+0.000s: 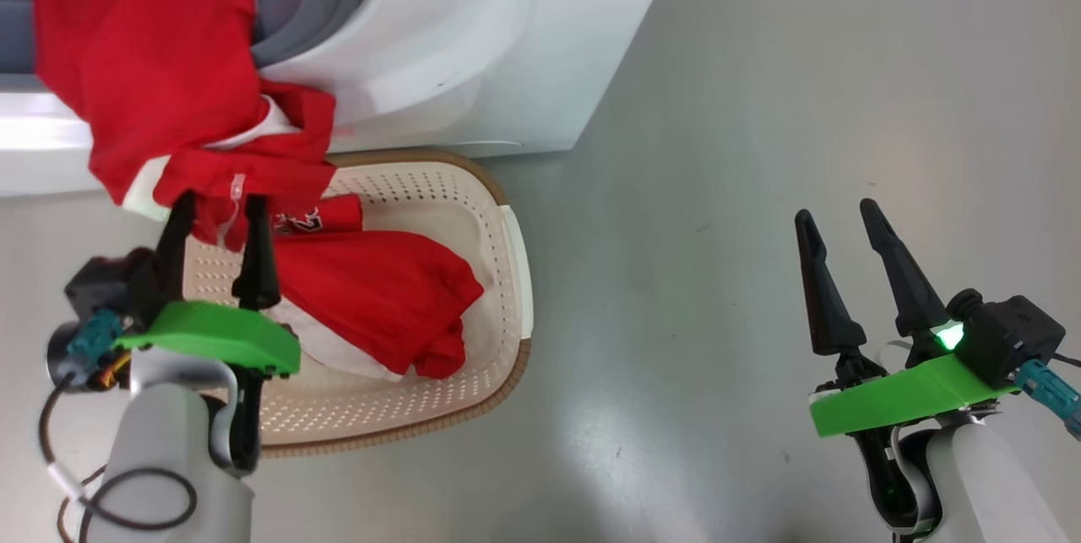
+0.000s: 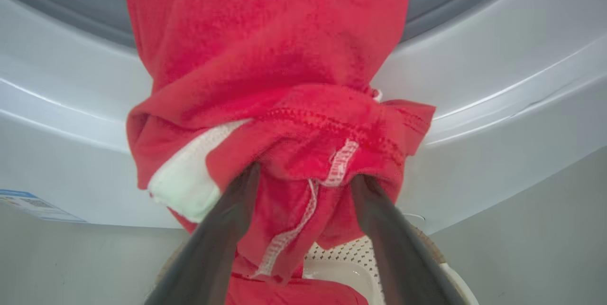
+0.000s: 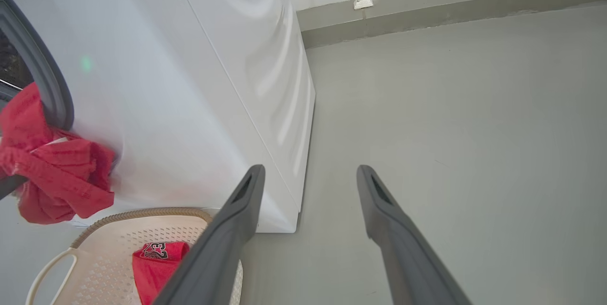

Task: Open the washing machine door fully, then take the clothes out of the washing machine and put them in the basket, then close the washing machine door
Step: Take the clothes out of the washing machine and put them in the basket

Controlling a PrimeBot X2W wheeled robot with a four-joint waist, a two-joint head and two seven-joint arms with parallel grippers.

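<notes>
the left arm reaches over the basket (image 1: 473, 214), its left gripper (image 1: 215, 209) pointing at the washing machine (image 1: 507, 45), fingers spread open with their tips in the lower folds of a red garment (image 1: 160, 62). that garment, bright red with white trim, hangs from the machine's grey-ringed opening over the basket's far edge, and another red garment (image 1: 372, 290) lies crumpled inside the basket. the right gripper (image 1: 836, 214) hovers open and empty over the floor (image 1: 718, 146), well apart from the basket's right edge.
</notes>
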